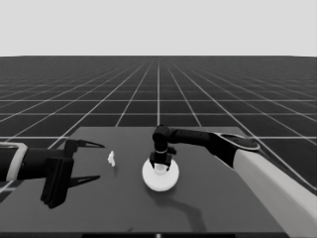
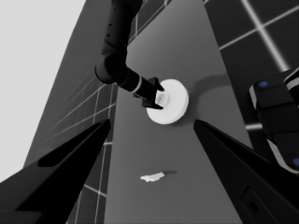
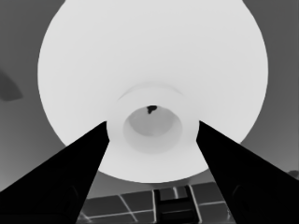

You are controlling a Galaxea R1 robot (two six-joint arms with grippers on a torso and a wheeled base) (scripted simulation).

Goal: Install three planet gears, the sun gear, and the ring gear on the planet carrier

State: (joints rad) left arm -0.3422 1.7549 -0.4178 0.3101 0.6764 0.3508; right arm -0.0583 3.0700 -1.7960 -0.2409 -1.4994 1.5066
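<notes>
The larger round part [image 1: 160, 175] lies mid-tabletop directly beneath the right pincer [image 1: 161, 165], and no gears or smaller round part show anywhere, so I judge it already sits on top of them and the task's last step is in hand. Going from the left: the left pincer [image 1: 91, 161] waits over the tabletop's [image 1: 213, 203] left end, its fingers wide apart and holding nothing. Just beyond its tips, between it and the right pincer, lies the thin white piece [image 1: 112, 158], touching neither. The right pincer points straight down on the larger round part's raised hub [image 3: 150, 122]; in its wrist view the fingers [image 3: 70, 177] stand either side of the hub, at its flanks, apparently clamped on it. The next move, as I judge it, calls for spreading those fingers and lifting straight up without dragging the part off its seat.
</notes>
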